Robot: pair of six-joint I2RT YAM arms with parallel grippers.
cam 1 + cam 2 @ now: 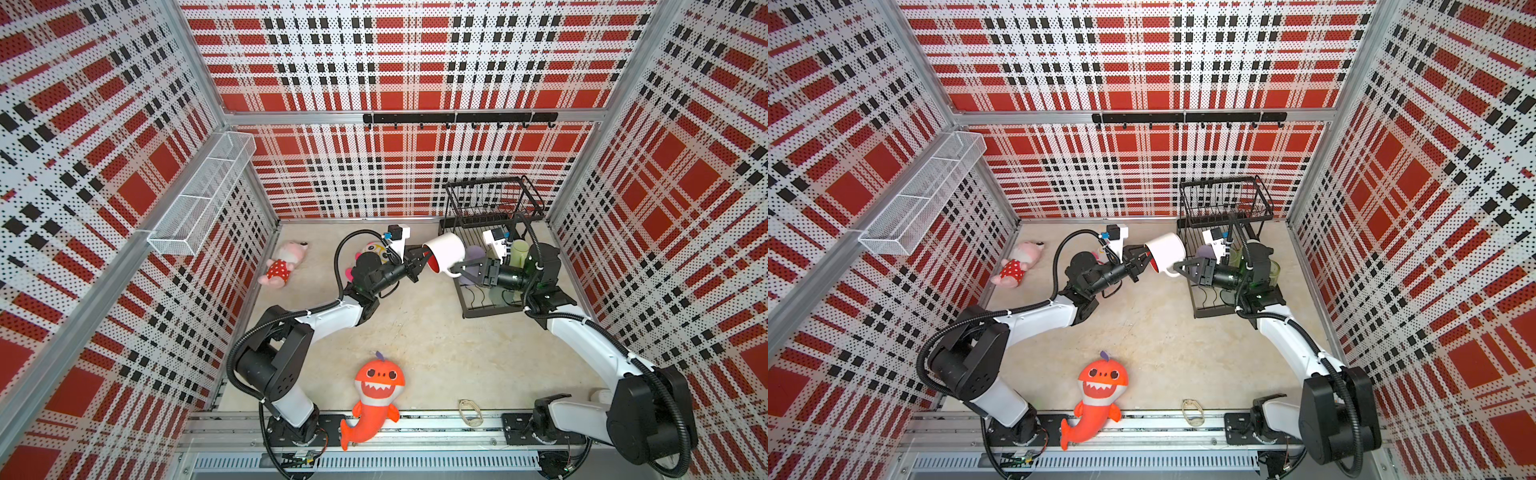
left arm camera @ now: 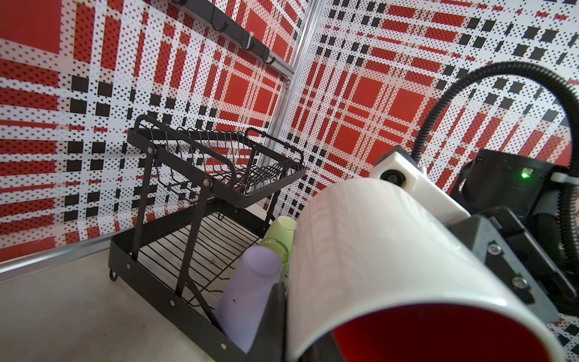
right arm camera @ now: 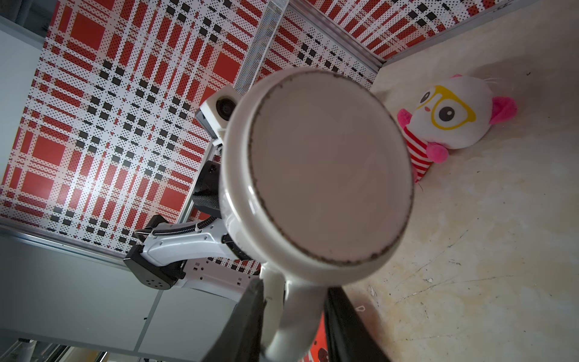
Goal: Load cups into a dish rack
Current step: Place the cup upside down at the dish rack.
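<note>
The left claw [image 1: 423,258] was clamped shut on the rim of the white red-lined mug [image 1: 446,251], which hung on its side above the desk [image 1: 415,332], its red inside turned toward the left arm. The mug sat just left of the black dish rack [image 1: 490,195], which stood at the far right. The right claw [image 1: 465,265] reached in from the rack side. In the right wrist view its jaws stood partly open astride the mug's handle [image 3: 294,313], with a gap on one side. The lavender cup [image 2: 250,297], a green tumbler [image 2: 277,247] and the pale-green mug [image 1: 519,251] were on the rack's lower tier. An orange shark plush [image 1: 376,390] lay at the near edge.
</note>
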